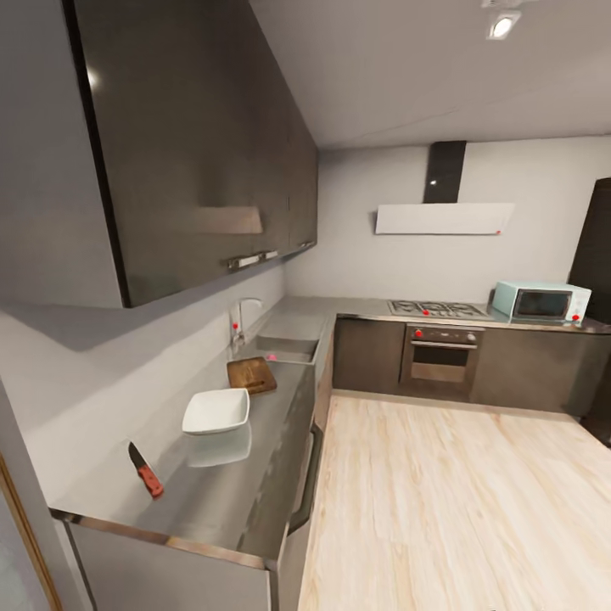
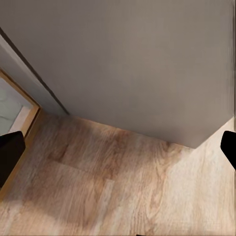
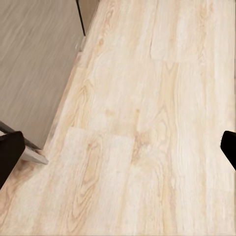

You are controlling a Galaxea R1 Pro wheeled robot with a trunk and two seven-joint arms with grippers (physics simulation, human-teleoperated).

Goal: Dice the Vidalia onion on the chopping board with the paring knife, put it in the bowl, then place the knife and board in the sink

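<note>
Along the left of the head view, the grey bench carries the paring knife nearest, then the white bowl, then the chopping board just before the sink. Both wrist views look down on wooden floor, each gripper's fingers spread wide, holding nothing.

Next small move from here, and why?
Probably drive forward along the countertop toward the sink. Knife, bowl and chopping board lie ahead, while both wrist cameras see just floor, with each gripper open and holding nothing.
</note>
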